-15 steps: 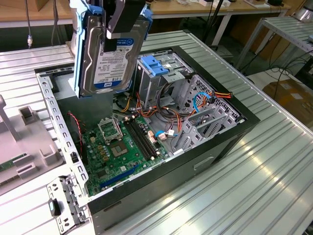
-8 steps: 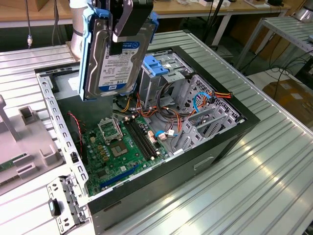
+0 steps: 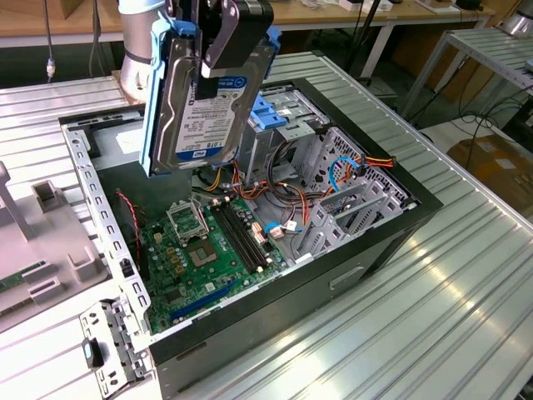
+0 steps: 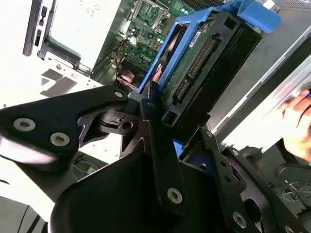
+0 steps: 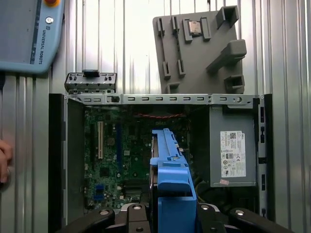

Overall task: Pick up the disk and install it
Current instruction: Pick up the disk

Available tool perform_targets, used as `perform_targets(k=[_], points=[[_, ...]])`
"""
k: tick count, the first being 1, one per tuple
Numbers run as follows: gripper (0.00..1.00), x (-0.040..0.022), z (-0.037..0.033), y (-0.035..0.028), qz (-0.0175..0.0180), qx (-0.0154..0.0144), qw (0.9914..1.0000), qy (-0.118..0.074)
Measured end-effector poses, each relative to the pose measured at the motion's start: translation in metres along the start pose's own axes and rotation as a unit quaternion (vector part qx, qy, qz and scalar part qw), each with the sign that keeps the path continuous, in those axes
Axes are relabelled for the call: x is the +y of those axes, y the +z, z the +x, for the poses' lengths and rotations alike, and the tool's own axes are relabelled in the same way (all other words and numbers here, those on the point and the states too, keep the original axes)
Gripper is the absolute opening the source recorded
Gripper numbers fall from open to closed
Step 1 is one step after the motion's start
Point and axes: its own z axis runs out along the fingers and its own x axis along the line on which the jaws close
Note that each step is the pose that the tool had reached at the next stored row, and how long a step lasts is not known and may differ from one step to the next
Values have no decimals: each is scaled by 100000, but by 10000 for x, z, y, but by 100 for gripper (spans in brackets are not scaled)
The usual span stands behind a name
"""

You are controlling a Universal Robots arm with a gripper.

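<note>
The disk (image 3: 208, 104) is a silver hard drive in a bright blue carrier. It hangs on edge in the air above the open computer case (image 3: 250, 217). My gripper (image 3: 223, 37) is shut on its upper end, black fingers on both faces. In the second wrist view the disk (image 4: 204, 58) runs away from the black fingers (image 4: 160, 145), its connector edge showing. The first wrist view looks down the blue carrier (image 5: 170, 184) onto the green motherboard (image 5: 109, 155). The metal drive cage (image 3: 291, 125) with a fixed blue bracket (image 3: 268, 115) sits just to the exterior view's right of the disk.
Coloured cables (image 3: 350, 171) cross the case beside the cage. A grey power supply (image 5: 232, 150) fills one corner. A grey plastic fixture (image 5: 201, 46) and a teach pendant (image 5: 26, 34) lie on the ribbed metal table (image 3: 450, 275). A person's hand (image 5: 4, 160) rests near the case.
</note>
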Motion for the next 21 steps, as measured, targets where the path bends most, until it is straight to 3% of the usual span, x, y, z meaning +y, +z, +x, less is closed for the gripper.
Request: perform_targets(k=[21], points=[[36, -119, 243, -13, -7, -92, 99983, 1826]])
